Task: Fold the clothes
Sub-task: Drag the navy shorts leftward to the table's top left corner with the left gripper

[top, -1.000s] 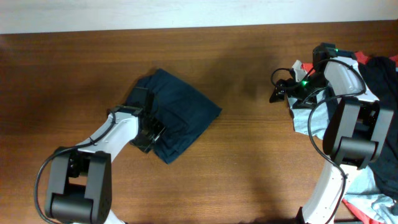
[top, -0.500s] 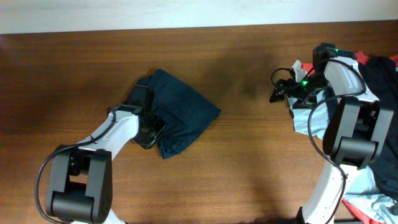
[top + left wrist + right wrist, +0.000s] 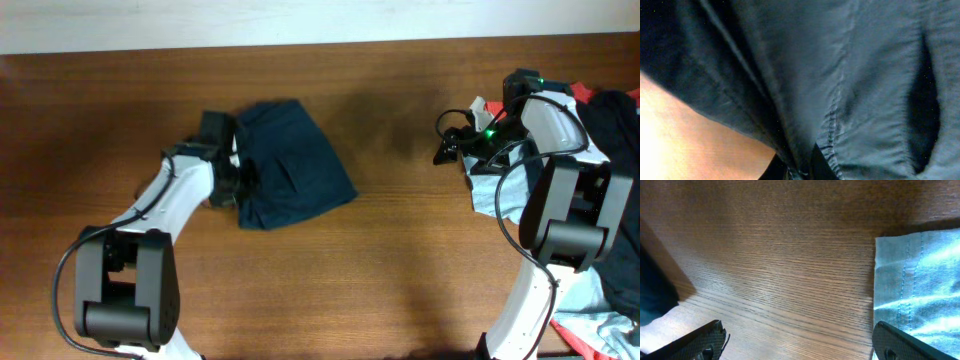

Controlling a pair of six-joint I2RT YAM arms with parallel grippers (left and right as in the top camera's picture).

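Observation:
The dark navy shorts (image 3: 292,163) lie folded in a compact bundle left of the table's centre. My left gripper (image 3: 236,176) is at the bundle's left edge, shut on a fold of the shorts. In the left wrist view the navy cloth (image 3: 850,75) fills the frame, and its seam is pinched between the fingertips (image 3: 801,170) at the bottom. My right gripper (image 3: 447,146) is open and empty, low over bare wood at the right. Its two fingertips (image 3: 800,342) stand wide apart in the right wrist view.
A light blue T-shirt (image 3: 492,180) lies by the right arm, and its edge shows in the right wrist view (image 3: 915,290). A red garment (image 3: 608,98) and other clothes are piled at the far right edge. The table (image 3: 400,260) is brown wood.
My left gripper has pulled the shorts' left edge up and towards the back, and the bundle has turned and shifted towards the back. The right arm has not moved.

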